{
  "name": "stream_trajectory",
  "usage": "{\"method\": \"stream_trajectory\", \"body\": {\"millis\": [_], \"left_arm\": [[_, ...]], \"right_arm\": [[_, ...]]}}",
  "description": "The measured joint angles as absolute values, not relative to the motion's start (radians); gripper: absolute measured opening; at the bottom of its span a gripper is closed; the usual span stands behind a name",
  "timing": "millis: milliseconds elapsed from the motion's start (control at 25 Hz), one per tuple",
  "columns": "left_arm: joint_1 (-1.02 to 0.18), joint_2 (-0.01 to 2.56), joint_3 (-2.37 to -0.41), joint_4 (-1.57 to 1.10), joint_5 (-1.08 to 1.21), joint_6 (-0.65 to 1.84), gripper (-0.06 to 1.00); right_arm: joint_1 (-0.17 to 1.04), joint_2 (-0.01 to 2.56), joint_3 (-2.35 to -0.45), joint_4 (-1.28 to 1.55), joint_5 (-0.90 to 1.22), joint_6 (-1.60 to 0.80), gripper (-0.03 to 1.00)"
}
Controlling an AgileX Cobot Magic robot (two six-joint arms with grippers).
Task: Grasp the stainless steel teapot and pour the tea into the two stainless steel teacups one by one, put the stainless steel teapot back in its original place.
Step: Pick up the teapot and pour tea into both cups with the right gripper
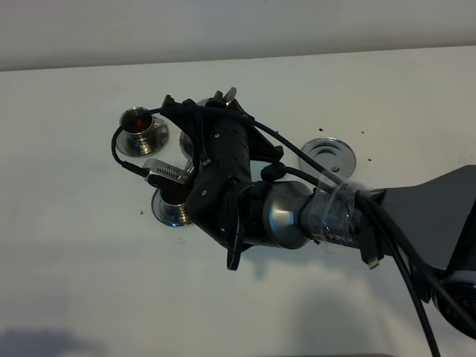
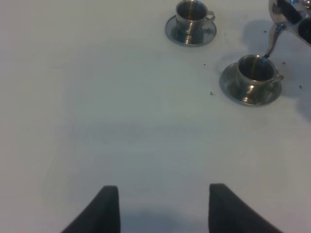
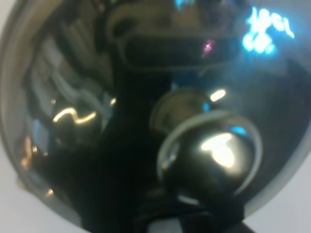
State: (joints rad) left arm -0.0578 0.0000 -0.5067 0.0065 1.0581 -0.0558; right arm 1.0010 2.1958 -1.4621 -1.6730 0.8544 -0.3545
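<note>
— What's nearest you?

— The right arm (image 1: 312,212). It reaches in from the right across the white surface (image 1: 89,282), cables trailing along it, and its bulk covers the middle of the scene.

— And its hand?

— The right hand (image 1: 195,123) is out past the wrist, hidden under its own body from above. Its wrist camera is filled by the pot's domed lid (image 3: 97,97) and round knob (image 3: 211,155), very close and blurred. I cannot tell from that whether the hand is clamped on the pot, though the pot is plainly up off the surface.

— Where's the pot, then?

— The pot (image 2: 289,12) hangs tilted above the near cup (image 2: 255,73), seen at the edge of the left wrist view. Its thin spout (image 2: 271,41) points down to that cup's rim. The cup sits on its saucer (image 2: 250,94), partly under the arm from above.

— The other cup?

— The far cup (image 1: 137,121) stands on its own saucer (image 1: 141,141), a little farther back and to the left, apart from the first, with something reddish-brown inside.

— The left hand?

— The left hand (image 2: 163,208) hovers over bare surface with its two dark fingers (image 2: 104,208) spread apart, nothing between them, well short of both cups.

— Anything behind?

— The round steel disc (image 1: 328,155) lies bare behind the arm, with a few dark specks (image 1: 338,169) around it.
</note>
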Motion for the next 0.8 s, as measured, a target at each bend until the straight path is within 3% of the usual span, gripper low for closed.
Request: {"method": "stream_trajectory", "body": {"millis": [800], "left_arm": [[-0.058,0.000,-0.507,0.007,1.058,-0.057,0.45]], "right_arm": [[1.014,2.175,-1.521,-1.158,0.996,-0.153,0.18]]}}
